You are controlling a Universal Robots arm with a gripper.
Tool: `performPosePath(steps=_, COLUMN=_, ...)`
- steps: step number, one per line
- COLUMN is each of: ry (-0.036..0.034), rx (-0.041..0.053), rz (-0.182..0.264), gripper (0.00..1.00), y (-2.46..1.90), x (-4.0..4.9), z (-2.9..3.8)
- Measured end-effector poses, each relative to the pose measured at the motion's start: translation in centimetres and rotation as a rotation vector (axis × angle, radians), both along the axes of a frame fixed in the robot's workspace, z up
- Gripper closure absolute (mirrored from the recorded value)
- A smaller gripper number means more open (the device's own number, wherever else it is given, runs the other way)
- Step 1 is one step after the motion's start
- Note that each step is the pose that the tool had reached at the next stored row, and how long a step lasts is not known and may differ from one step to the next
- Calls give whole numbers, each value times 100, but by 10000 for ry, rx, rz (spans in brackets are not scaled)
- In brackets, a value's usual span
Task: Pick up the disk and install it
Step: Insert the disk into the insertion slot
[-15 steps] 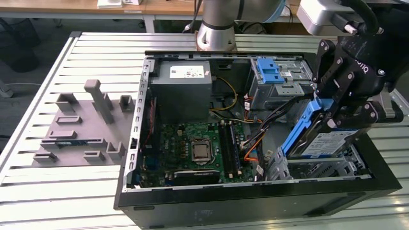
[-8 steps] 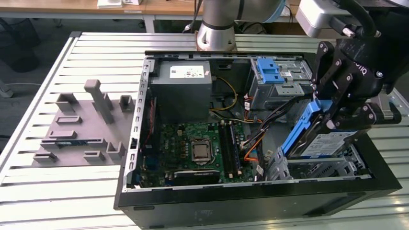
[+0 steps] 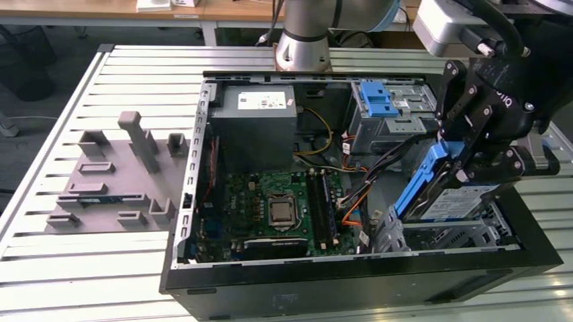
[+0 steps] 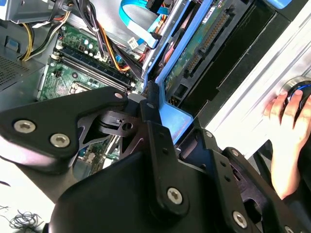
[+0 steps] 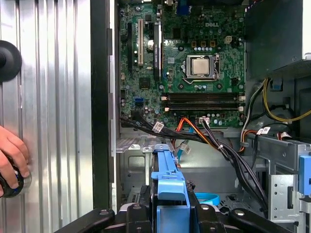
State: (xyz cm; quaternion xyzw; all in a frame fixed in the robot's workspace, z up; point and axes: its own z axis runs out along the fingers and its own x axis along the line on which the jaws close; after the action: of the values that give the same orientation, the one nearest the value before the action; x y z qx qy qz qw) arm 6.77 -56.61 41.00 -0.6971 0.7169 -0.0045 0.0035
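The black gripper (image 3: 479, 164) of the arm is clenched on the disk (image 3: 450, 204), a flat rectangular silver drive with a white-and-blue label and a blue plastic carrier frame, and its jaws press on that frame from both sides. The disk hangs on edge, slightly tilted, over the open black computer case (image 3: 358, 285), in the part of the case towards the exterior view's right. Its lower end sits at the mouth of the silver perforated metal drive cage (image 3: 447, 238) inside the case; whether the two touch cannot be told. In the first wrist view the blue frame of the disk (image 5: 170, 182) stands between the jaws of the gripper (image 5: 170, 213), with the green motherboard (image 5: 184, 63) on the case floor beyond it. In the second wrist view the gripper (image 4: 170, 121) grasps the same frame, and the green circuit side of the disk (image 4: 199, 48) shows. Inside the case, the large grey power-supply box (image 3: 259, 127) sits at the far wall, and the light-blue ridged plastic latch piece (image 3: 376, 100) lies beside it. Outside the case, on the slatted aluminium table (image 3: 134, 67), a grey plastic fixture tray (image 3: 117, 181) lies towards the exterior view's left. A person's hand (image 5: 12, 155) rests on the table just outside the case wall.
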Motion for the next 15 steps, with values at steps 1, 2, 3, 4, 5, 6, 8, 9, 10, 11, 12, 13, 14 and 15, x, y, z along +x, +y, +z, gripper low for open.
performPosePath(steps=1, ry=0, rx=1, rz=0, gripper=64, y=0, x=0, z=-4)
performPosePath(steps=2, ry=0, rx=1, rz=0, gripper=64, y=0, x=0, z=-7)
performPosePath(steps=3, ry=0, rx=1, rz=0, gripper=64, y=0, x=0, z=-11)
performPosePath(steps=4, ry=0, rx=0, rz=0, gripper=64, y=0, x=0, z=-16)
performPosePath(steps=5, ry=0, rx=0, rz=0, gripper=64, y=0, x=0, z=-22)
performPosePath(steps=6, ry=0, rx=0, rz=0, gripper=64, y=0, x=0, z=-29)
performPosePath(steps=8, ry=0, rx=0, rz=0, gripper=64, y=0, x=0, z=-43)
performPosePath(steps=9, ry=0, rx=0, rz=0, gripper=64, y=0, x=0, z=-49)
performPosePath(steps=10, ry=0, rx=-1, rz=0, gripper=64, y=0, x=0, z=-55)
performPosePath(steps=11, ry=0, rx=0, rz=0, gripper=64, y=0, x=0, z=-60)
performPosePath(steps=12, ry=0, rx=-1, rz=0, gripper=64, y=0, x=0, z=-65)
performPosePath(steps=13, ry=0, rx=0, rz=0, gripper=64, y=0, x=0, z=-70)
performPosePath(steps=14, ry=0, rx=0, rz=-1, gripper=64, y=0, x=0, z=-75)
performPosePath(steps=15, ry=0, rx=-1, rz=-1, gripper=64, y=0, x=0, z=-81)
